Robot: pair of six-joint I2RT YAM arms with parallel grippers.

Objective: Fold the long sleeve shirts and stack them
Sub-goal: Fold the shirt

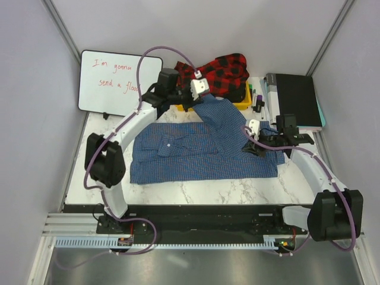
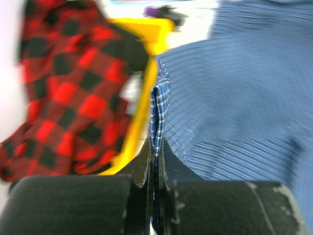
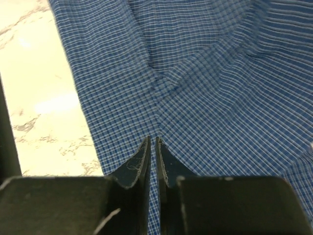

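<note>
Left gripper [image 2: 155, 147]: the fingers were pressed together on a thin fold of the blue checked shirt [image 1: 202, 148]; the left wrist view showed the cloth edge running up from between the tips.
Left gripper position: raised over the far part of the table, just beside the yellow bin [image 1: 244, 98].
Right gripper [image 3: 152, 142]: the fingers were closed to a narrow slit with blue cloth pinched in it, low over the shirt's right side.
Blue checked shirt: spread across the middle of the marble table [image 1: 196, 191], its left part lying flat with a buttoned chest pocket facing up; a far portion was drawn up in a peak to the left gripper, and the cloth was mostly smooth at the right gripper.
Red-and-black plaid shirt [image 1: 222, 71]: a crumpled heap at the far edge, draped on the yellow bin; the bin's rim showed between it and the lifted blue cloth.
Whiteboard [image 1: 116, 80]: leaning at the far left, red handwriting on it.
Black case [image 1: 294, 98]: at the far right corner, with markers [image 1: 258, 100] lying between it and the bin.
</note>
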